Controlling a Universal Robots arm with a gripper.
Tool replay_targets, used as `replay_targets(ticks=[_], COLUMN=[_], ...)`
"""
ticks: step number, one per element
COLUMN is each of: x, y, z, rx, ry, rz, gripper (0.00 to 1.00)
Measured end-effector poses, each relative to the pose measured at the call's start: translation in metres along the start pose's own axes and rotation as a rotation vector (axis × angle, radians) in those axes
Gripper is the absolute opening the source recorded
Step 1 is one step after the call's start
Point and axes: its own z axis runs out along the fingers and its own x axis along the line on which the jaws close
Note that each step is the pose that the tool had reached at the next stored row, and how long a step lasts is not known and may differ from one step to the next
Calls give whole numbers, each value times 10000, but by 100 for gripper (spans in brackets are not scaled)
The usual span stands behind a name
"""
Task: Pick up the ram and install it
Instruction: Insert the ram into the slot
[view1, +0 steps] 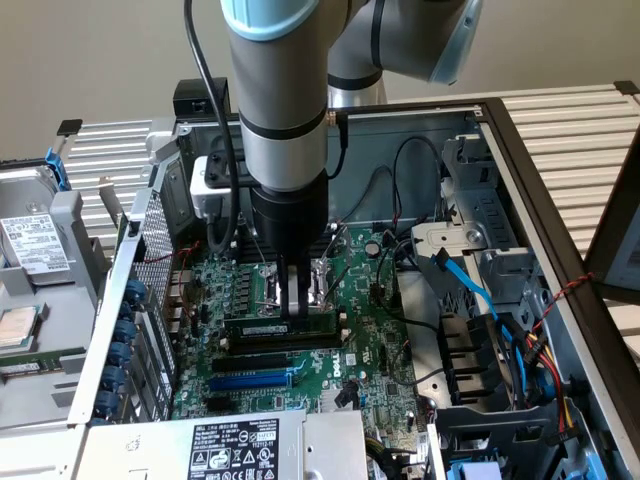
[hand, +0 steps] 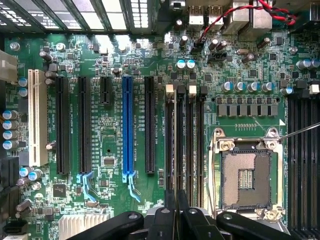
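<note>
The robot arm hangs straight down into an open computer case, wrist vertical, a grey cable looping past its side; the gripper reaches the motherboard near its middle. Its two dark fingers are clenched on the ram, a long dark stick standing on its long edge, held about halfway along; a small pale label sits on the stick's face, its print too small to read. The ram stands in line with the memory slots, just beside the long black slots and the blue expansion slot; whether it is seated or just above its slot, I cannot tell.

The wrist view looks straight down at the board; there the gripper pinches the ram, seen edge-on as a thin strip among slots with white end clips. That view also shows the open CPU socket, the blue expansion slot, a white slot and a finned heat sink. The exterior view adds a blue cable, a hard drive outside the case at the exterior view's left, and a power supply with a black sticker printed in white.

White lettering runs beside the slots; some of it is legible, such as "DELL".
</note>
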Motion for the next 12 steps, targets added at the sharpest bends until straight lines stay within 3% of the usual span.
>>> replay_targets(ticks=[12], x=[24], y=[-9], z=[-20], rx=[6], ry=[1], rz=[80], gripper=[13])
